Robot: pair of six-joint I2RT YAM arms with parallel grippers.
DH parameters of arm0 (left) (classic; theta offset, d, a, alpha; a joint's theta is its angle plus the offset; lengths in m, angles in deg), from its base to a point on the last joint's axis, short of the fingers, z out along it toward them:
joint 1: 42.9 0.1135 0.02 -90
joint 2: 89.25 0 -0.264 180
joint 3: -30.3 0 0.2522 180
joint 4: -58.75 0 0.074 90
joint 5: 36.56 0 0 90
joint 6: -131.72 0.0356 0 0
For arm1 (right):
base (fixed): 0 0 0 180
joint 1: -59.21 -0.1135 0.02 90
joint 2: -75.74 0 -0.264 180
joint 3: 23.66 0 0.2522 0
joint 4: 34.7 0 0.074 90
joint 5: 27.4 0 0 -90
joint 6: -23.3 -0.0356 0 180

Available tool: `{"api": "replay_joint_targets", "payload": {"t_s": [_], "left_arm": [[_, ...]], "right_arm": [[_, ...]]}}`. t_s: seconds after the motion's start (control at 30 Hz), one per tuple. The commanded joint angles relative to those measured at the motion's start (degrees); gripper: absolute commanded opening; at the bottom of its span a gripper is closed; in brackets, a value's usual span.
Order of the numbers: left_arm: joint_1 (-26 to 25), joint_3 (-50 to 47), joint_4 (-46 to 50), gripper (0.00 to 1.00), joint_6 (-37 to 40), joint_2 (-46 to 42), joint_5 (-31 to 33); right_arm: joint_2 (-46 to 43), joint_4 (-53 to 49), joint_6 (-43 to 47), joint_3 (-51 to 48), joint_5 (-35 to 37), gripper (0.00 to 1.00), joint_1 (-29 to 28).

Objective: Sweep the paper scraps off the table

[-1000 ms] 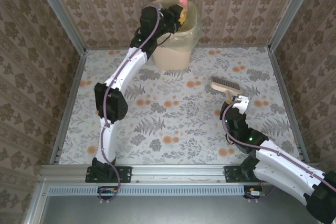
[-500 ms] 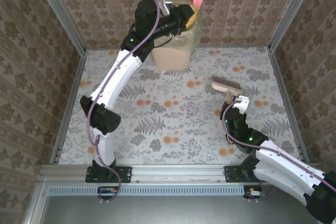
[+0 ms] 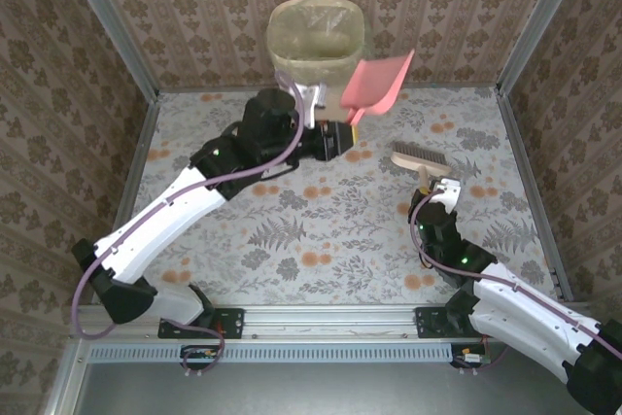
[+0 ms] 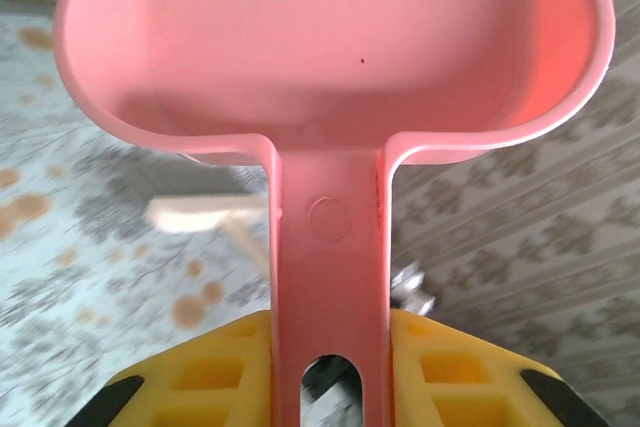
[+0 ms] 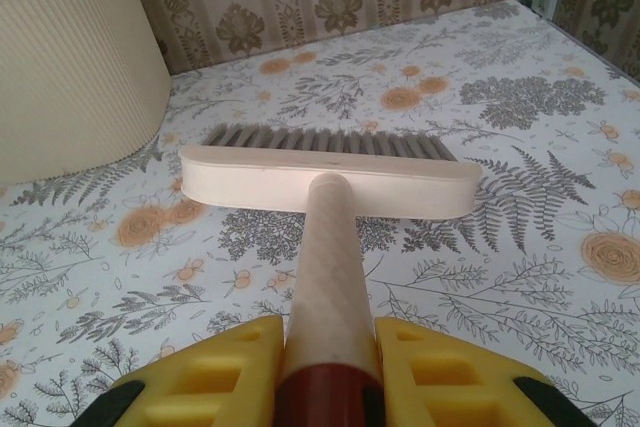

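My left gripper (image 3: 342, 136) is shut on the handle of a pink dustpan (image 3: 377, 86), held above the table (image 3: 321, 230) just right of the bin. In the left wrist view the yellow fingers (image 4: 215, 372) clamp the handle, and the dustpan (image 4: 330, 37) shows a bare pink inside. My right gripper (image 3: 439, 188) is shut on the wooden handle of a hand brush (image 3: 420, 156), whose head is held above the table at mid right. The right wrist view shows the brush (image 5: 330, 179) held bristles away, the gripper (image 5: 330, 377) at its handle. The paper scraps are out of view.
A beige lined bin (image 3: 316, 36) stands at the back wall; its ribbed side (image 5: 70, 57) is at the left in the right wrist view. Metal rails (image 3: 126, 201) and brown patterned walls (image 3: 58, 94) close in the table on three sides.
The left arm has drawn back from over the bin, swinging the dustpan from above the bin to beside it on the right. The right arm and brush have stayed still.
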Motion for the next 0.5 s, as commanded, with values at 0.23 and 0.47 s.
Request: {"api": "replay_joint_targets", "payload": {"t_s": [0.23, 0.47], "left_arm": [[-1.6, -17.1, 8.4, 0.0, 6.3, -9.1, 20.1], [-0.6, -28.0, 11.9, 0.0, 7.5, -11.5, 21.4]], "right_arm": [[2.0, 6.6, 3.9, -0.3, -1.1, 0.0, 0.5], [5.2, 9.9, 5.9, 0.0, -5.7, 0.0, 0.5]]}}
